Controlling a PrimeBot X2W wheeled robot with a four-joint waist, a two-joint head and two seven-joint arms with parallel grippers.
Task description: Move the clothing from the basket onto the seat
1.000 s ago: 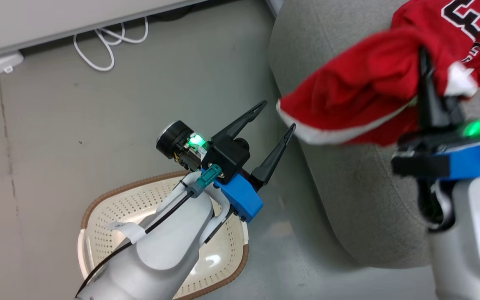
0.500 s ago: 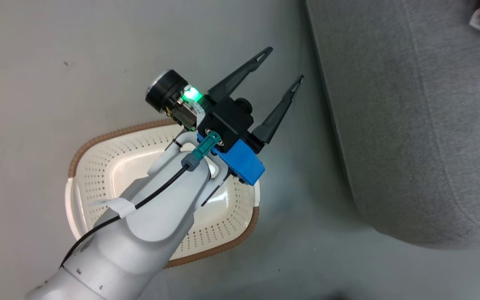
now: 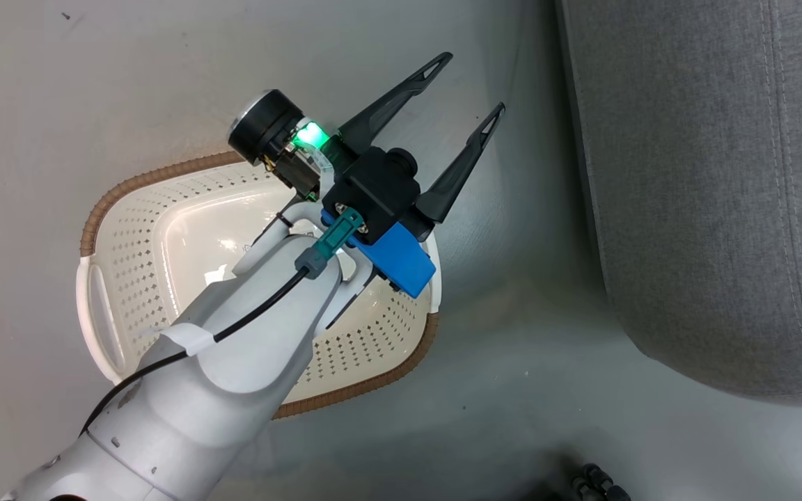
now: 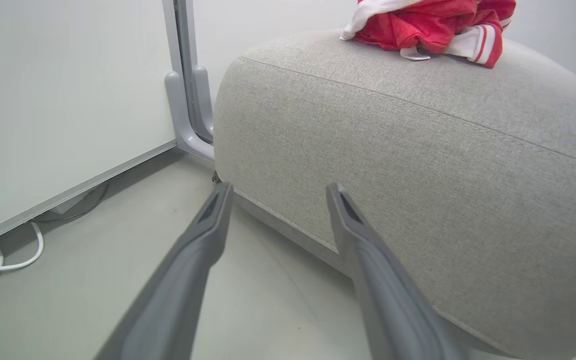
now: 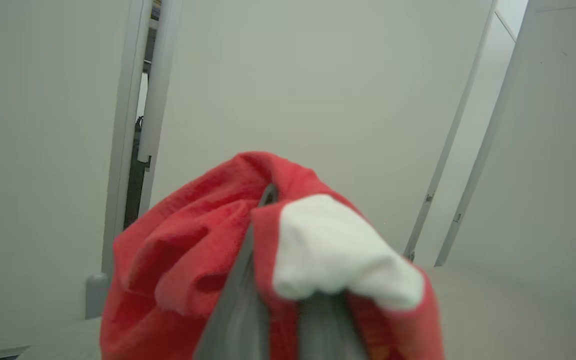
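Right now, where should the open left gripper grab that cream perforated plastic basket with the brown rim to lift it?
Probably the slotted white handle end, from above: the basket stands upright, and that slot lets one finger of the left gripper hook under the rim.

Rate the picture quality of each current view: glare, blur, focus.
Head view: sharp, with white glare on the basket's glossy floor and a green lamp glowing on the left gripper. Left wrist view: even light, the seat crisp, the near fingers soft. Right wrist view: the clothing clamped in the right gripper is blurred, too close to the lens.
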